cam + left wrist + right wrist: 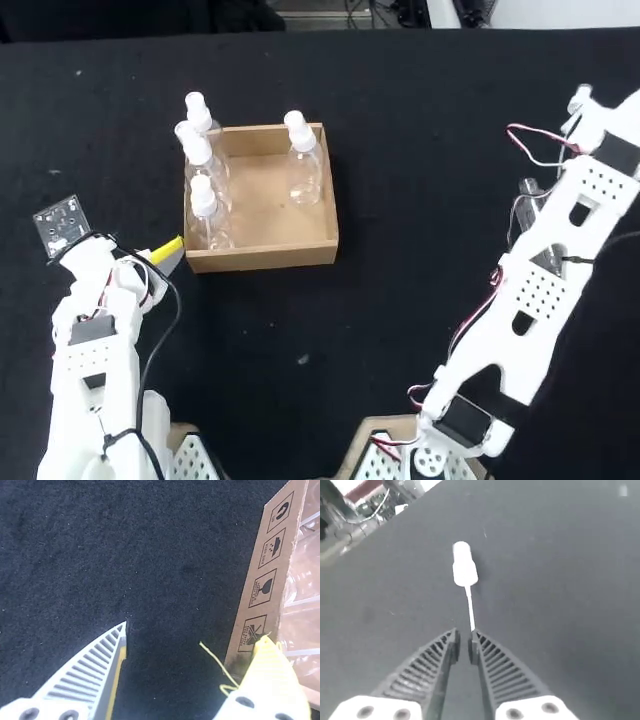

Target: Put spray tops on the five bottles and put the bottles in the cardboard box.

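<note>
Just ahead of my right gripper (464, 631), a spray top (464, 567) lies on the table, head outward, presumably for feeding into a bottle.

Black cloth covers the table (420, 130); cables (365, 12) lie beyond its far edge
</note>
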You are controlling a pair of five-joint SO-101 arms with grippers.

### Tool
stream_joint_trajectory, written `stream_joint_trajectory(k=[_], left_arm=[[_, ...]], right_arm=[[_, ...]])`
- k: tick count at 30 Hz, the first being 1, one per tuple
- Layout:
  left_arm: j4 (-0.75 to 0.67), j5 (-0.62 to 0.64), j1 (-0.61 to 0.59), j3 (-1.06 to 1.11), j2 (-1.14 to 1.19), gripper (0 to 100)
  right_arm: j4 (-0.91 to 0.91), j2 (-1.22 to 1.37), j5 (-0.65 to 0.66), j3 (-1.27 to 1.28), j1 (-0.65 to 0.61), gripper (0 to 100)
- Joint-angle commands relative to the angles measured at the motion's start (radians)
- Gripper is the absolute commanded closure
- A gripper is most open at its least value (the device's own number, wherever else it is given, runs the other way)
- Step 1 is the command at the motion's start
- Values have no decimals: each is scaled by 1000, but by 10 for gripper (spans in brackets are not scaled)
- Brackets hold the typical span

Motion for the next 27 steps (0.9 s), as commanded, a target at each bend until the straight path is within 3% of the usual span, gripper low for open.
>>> stream_joint_trajectory(k=[1, 5, 10, 27], left_arm=[[-17, 2, 8, -10, -28, 711], [-17, 2, 8, -8, -28, 711], [-15, 2, 8, -8, -28, 711], [-12, 2, 8, -8, -28, 711]], right_arm=[[2, -76, 155, -25, -29, 908], [-29, -44, 172, 22, -55, 817], [-94, -18, 172, 94, -63, 822], [-71, -13, 221, 249, -34, 822]])
